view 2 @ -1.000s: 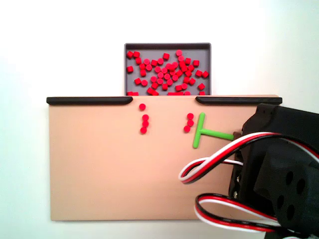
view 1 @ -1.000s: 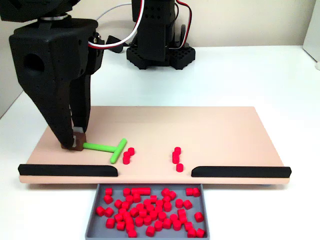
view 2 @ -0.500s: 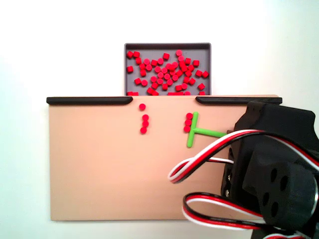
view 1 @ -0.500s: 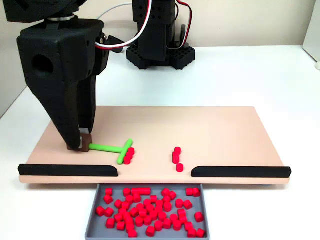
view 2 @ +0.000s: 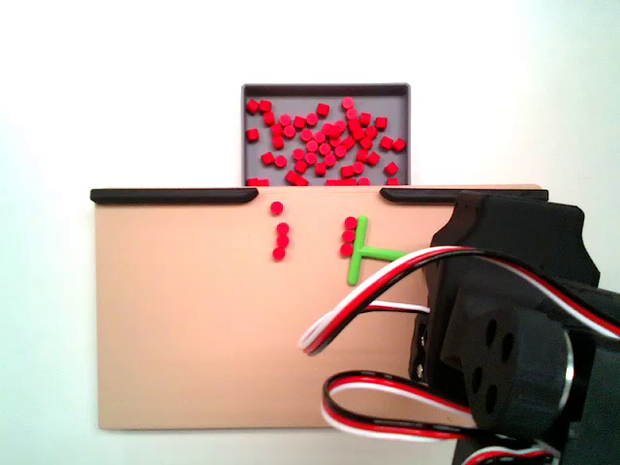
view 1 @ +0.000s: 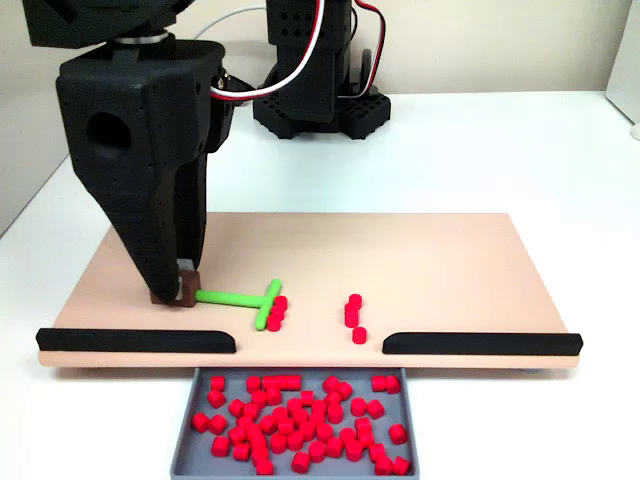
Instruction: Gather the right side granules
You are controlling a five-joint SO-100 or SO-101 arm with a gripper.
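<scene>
Pellets fill the grey tray [view 1: 186, 440] nearest you, red and loose, lying forward of the claw and off to its side in the low front fixed view. Behind the tray you meet two black rails [view 1: 137, 341] along the tan board's [view 1: 440, 260] front edge, with a gap between them over the tray. Just past the rail, your claw [view 1: 178, 292] stands at the board surface, its tips clamped on a small brown block at the tail of the green T-shaped stick [view 1: 245, 299]. The stick reaches sideways from the claw, and its crossbar touches three granules [view 1: 276, 312], stacked in a short column. In the top-down fixed view that same cluster [view 2: 349, 235] sits on the far side of the crossbar [view 2: 358, 248] from the claw, which counts there as the left side. A second column of four pellets [view 1: 354, 313] lies further along, well apart from the stick. Beyond the board, the arm's black base [view 1: 320, 110] stands on the white table. Judging from this layout, a crooked sweep could let pellets slip round the crossbar's ends, or drive them against the rail instead of through the gap.
</scene>
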